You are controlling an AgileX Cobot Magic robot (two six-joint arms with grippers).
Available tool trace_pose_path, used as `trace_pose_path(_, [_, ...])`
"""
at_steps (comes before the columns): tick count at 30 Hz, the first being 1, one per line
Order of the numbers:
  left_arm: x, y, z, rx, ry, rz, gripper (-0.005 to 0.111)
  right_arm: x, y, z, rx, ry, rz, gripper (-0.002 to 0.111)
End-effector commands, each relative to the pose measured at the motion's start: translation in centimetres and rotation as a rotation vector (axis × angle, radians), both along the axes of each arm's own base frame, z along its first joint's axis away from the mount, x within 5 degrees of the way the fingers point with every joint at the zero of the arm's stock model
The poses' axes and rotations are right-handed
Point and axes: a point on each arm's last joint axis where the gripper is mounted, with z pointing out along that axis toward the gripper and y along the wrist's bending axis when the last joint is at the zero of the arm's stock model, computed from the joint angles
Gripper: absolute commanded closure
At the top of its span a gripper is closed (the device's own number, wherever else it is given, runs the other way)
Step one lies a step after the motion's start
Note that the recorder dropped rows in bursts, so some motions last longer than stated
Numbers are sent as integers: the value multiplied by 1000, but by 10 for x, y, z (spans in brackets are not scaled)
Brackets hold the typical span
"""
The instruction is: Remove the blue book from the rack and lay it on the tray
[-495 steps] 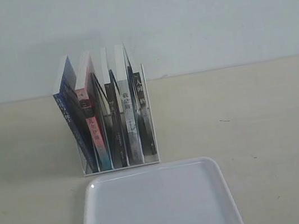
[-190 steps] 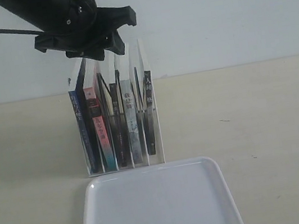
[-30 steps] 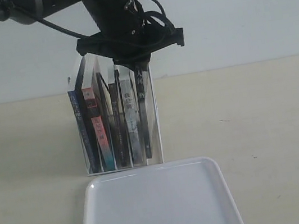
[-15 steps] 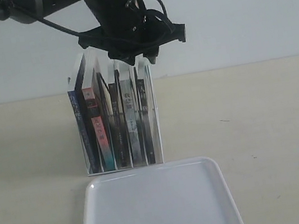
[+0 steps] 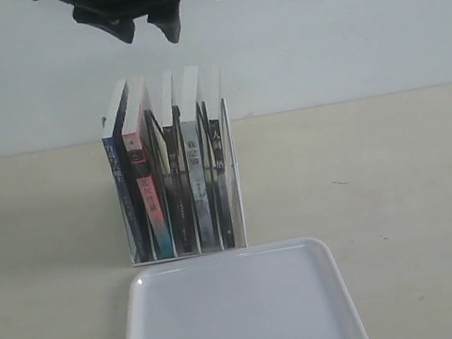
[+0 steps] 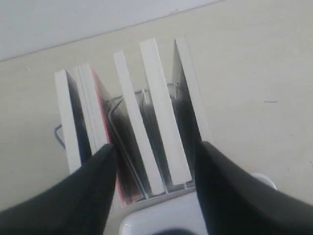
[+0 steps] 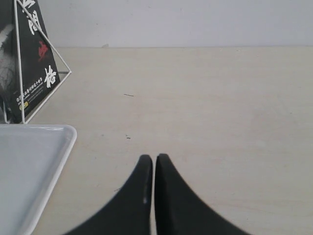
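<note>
1. The blue book (image 5: 126, 204) stands on end in the rack (image 5: 236, 176), in the slot at the far left, a bit left of the middle of the exterior view
2. Just beside it on the right is the pink-and-teal book (image 5: 152, 203). Then come a dark book (image 5: 178, 194), a grey-spined book (image 5: 201, 192) and a black book (image 5: 221, 183) at the right end
3. The rack sits on a pale table (image 5: 402, 193) in front of a white wall (image 5: 340, 22)
4. The tray (image 5: 242, 322) lies flat in the lower middle of the exterior view, just in front of the rack
5. The left gripper (image 5: 149, 37) hangs at the top edge of the exterior view, left of the middle. It is well above the books and touches none of them
6. Its two dark fingers (image 6: 73, 196) are spread wide apart. The left wrist view looks down between them at the white tops of all five books
7. The right gripper (image 7: 149, 159) shows only in the right wrist view. Its two fingers are pressed together, tip to tip, over the bare table
8. Near it are one rounded corner of the tray and a rack wire. Behind the wire is the black book's cover with white letters on it
</note>
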Motion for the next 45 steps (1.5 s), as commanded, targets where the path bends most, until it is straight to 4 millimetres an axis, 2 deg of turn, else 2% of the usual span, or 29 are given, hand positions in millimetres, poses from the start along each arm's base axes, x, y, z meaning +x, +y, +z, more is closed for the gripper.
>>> trace_pose_path(1, [-4, 6, 0, 38, -8, 4, 59, 0, -1, 1, -8, -11, -4, 107])
trace_pose_path(6, [1, 13, -22, 134, -6, 77, 59, 0, -1, 1, -8, -11, -4, 107])
trace_pose_path(11, [8, 26, -37, 119, 50, 151, 59, 0, -1, 1, -8, -11, -4, 107])
trace_pose_path(20, [19, 47, -53, 151, 107, 194, 59, 0, -1, 1, -8, -11, -4, 107])
trace_pose_path(27, [18, 52, -71, 174, 168, 198, 59, 0, -1, 1, -8, -11, -4, 107])
trace_pose_path(36, [19, 50, -79, 148, 178, 179, 59, 0, -1, 1, -8, -11, -4, 107])
trace_pose_path(45, [19, 47, -79, 127, 172, 160, 59, 0, 0, 1, -5, -16, -4, 107])
